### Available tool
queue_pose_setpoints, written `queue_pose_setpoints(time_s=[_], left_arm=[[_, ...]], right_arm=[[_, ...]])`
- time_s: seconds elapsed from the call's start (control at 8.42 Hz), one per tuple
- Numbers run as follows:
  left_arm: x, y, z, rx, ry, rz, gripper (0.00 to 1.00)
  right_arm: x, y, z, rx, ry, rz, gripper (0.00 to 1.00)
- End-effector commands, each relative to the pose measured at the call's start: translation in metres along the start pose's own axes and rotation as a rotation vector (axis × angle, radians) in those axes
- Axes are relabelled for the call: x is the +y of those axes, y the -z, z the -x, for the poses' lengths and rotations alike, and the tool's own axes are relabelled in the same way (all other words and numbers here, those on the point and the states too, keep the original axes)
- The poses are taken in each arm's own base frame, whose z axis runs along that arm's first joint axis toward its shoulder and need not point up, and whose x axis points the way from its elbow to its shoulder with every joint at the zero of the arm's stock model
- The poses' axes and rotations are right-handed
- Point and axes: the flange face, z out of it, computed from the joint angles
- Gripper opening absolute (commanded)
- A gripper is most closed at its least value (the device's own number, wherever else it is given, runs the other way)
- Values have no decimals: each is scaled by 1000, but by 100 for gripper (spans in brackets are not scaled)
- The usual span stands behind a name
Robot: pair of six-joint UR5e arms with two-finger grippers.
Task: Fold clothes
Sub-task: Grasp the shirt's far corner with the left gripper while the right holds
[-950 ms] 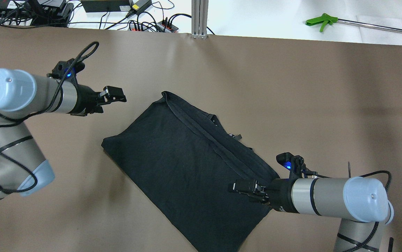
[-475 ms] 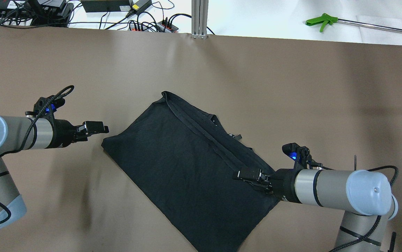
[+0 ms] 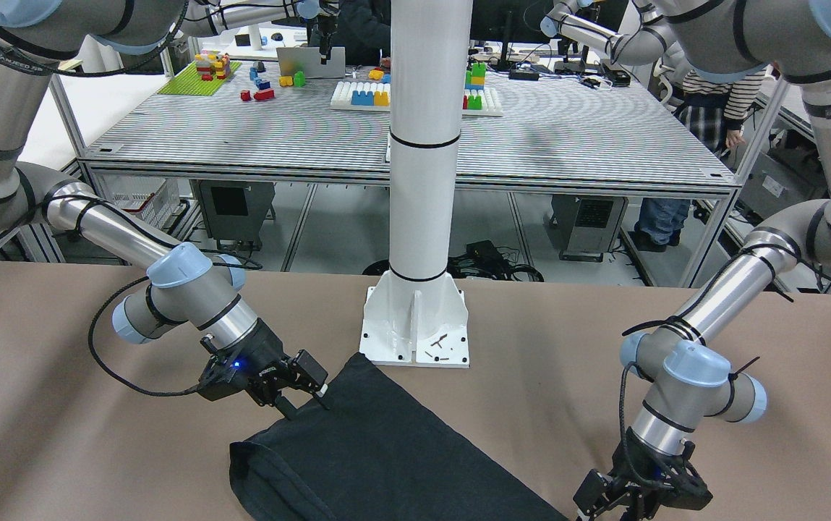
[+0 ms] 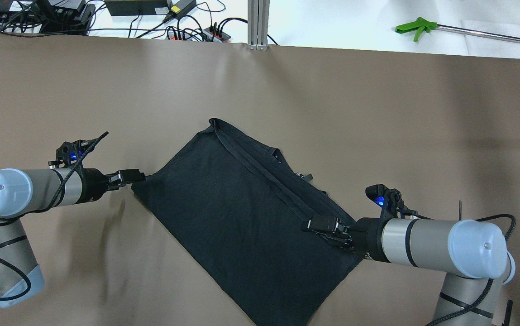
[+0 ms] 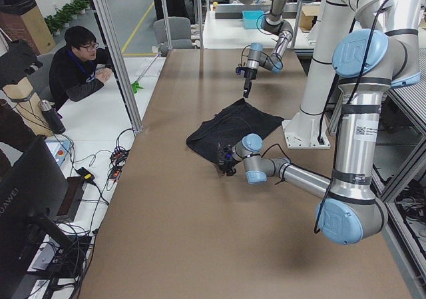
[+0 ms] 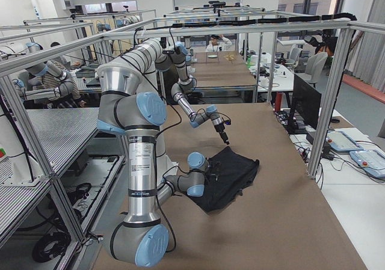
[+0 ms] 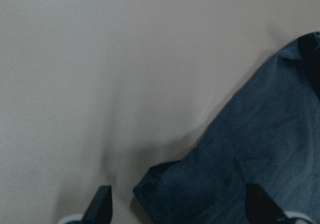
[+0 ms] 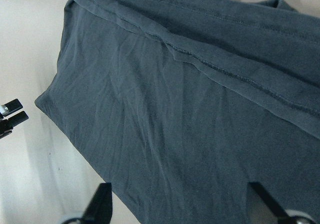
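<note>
The black garment (image 4: 241,222) lies folded flat and askew on the brown table (image 4: 377,113); no white logo shows. It also shows in the front-facing view (image 3: 393,463). My left gripper (image 4: 141,175) is low at the garment's left corner. In the left wrist view its fingers (image 7: 102,206) stand apart with the garment's corner (image 7: 150,184) between them. My right gripper (image 4: 306,225) is open over the garment's right part, near the hem seams (image 8: 215,69). Its fingers (image 8: 102,204) are spread above the cloth and hold nothing.
A green-handled tool (image 4: 416,28) and cables with power strips (image 4: 174,27) lie beyond the table's far edge. The white robot pedestal (image 3: 415,333) stands at the near edge, close to the garment. A person (image 5: 80,66) sits beside the table's far side.
My left gripper has swung toward the robot's side and come down to the garment's left corner. My right gripper shifted slightly away from the robot over the cloth, then stayed put.
</note>
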Motion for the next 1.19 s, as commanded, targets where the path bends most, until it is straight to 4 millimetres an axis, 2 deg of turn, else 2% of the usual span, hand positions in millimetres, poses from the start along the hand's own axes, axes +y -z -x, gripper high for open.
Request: queue_pose_setpoints(time_s=[0.0, 0.24, 0.36, 0.48, 0.71, 1.07], left_arm=[[10, -20, 9, -13, -16, 2, 94], [9, -29, -8, 6, -15, 2, 93], [11, -30, -14, 13, -17, 6, 87], [11, -30, -14, 12, -16, 6, 75], [11, -30, -15, 15, -14, 13, 3], [11, -24, -26, 33, -13, 64, 0]], right_arm=[[1, 0, 2, -4, -1, -1, 94], [0, 0, 2, -4, -1, -3, 94], [0, 0, 2, -4, -1, -1, 94], [0, 0, 1, -3, -1, -3, 94], [-1, -1, 0, -1, -6, -5, 94], [-2, 0, -2, 3, -3, -7, 94]])
